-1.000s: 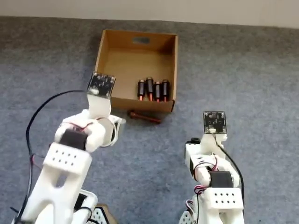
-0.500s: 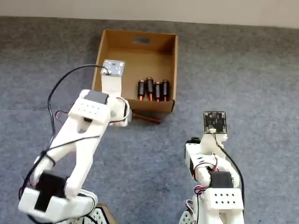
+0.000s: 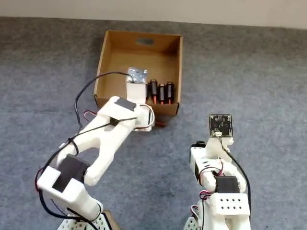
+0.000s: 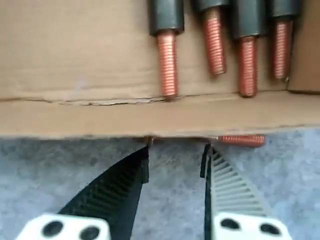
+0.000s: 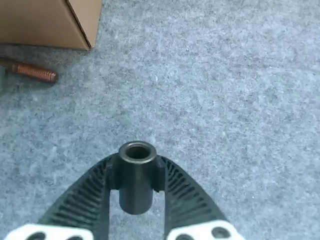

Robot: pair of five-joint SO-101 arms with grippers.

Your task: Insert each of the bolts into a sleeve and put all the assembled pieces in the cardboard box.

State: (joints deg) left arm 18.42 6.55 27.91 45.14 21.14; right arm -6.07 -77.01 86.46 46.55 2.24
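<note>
The cardboard box (image 3: 108,57) stands at the table's far middle, and several assembled pieces (image 3: 160,92) lie side by side against its front right wall. A loose copper bolt (image 3: 161,123) lies on the carpet along the outside of that wall; its threaded end (image 4: 241,140) shows in the left wrist view. My left gripper (image 4: 175,155) hangs open just above the carpet, close to the box's front wall (image 4: 100,117), with the bolt beside one fingertip. My right gripper (image 5: 135,175) is shut on an upright black sleeve (image 5: 136,172), nearer the table's front, at the right.
Grey carpet covers the table. In the right wrist view, the bolt (image 5: 32,71) and the box corner (image 5: 75,20) lie ahead of the held sleeve. Open carpet stretches to the right of the box and between the two arms.
My left arm has swung down and to the right, from beside the box's left front corner to over the loose bolt at the front wall. The right arm has stayed still.
</note>
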